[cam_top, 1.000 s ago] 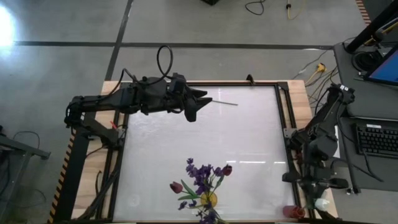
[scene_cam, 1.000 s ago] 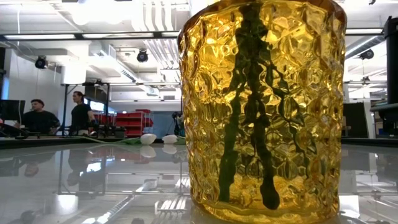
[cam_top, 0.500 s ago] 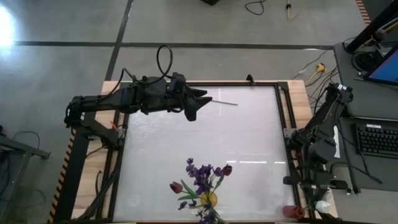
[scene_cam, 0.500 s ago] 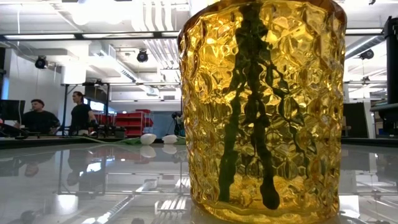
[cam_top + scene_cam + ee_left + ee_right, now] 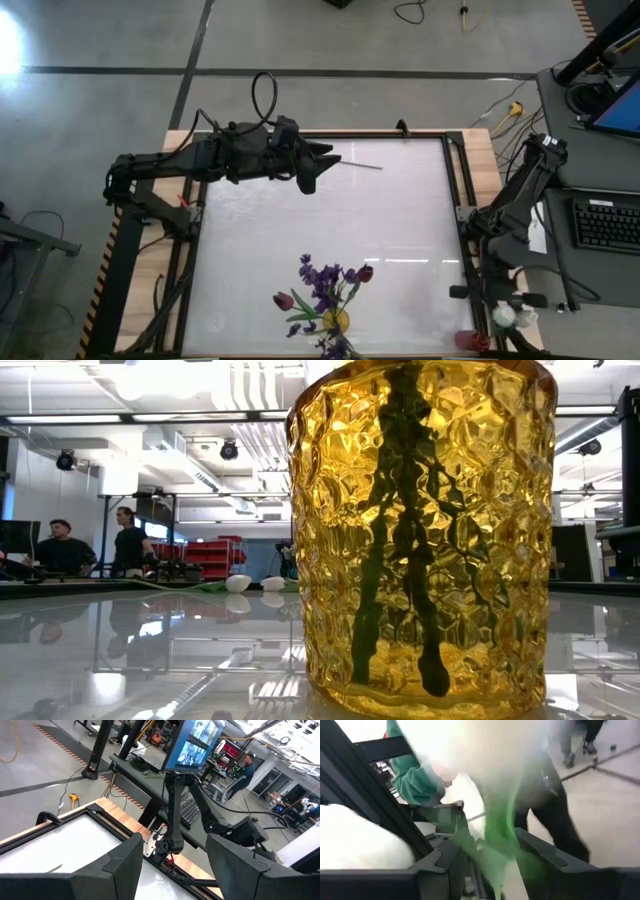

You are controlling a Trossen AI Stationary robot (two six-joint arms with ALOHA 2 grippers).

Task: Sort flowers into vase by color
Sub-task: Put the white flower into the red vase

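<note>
The flowers (image 5: 325,300), thin artificial stems with green leaves, purple blossom sprigs and dark red tulip buds, stand bunched in a dimpled amber glass vase (image 5: 420,535) near the middle of the worktop's near edge. In the low view the vase fills much of the picture, and dark green stems show through its glass, reaching down to its base. More flowers, white tulip buds (image 5: 510,320) on green stems, lie beyond the worktop's right edge near its near right corner, next to a small red object (image 5: 470,340).

The right gripper (image 5: 505,312) hangs over those white buds, off the white glossy worktop (image 5: 330,220). In the right wrist view a blurred white bud and a green stem (image 5: 497,845) sit between its two dark fingers (image 5: 445,865); the fingers stand partly apart on either side of the stem, and I cannot tell whether they pinch it.

The left gripper (image 5: 322,165) hovers over the far left part of the worktop, pointing toward the far right corner, its fingers (image 5: 125,865) half open with nothing between them. A thin bare stem (image 5: 362,165) lies on the worktop just beyond its tips.

To the right of the worktop stands a desk with a black keyboard (image 5: 605,222). In the low view two people (image 5: 95,545) are in the room beyond the worktop.
</note>
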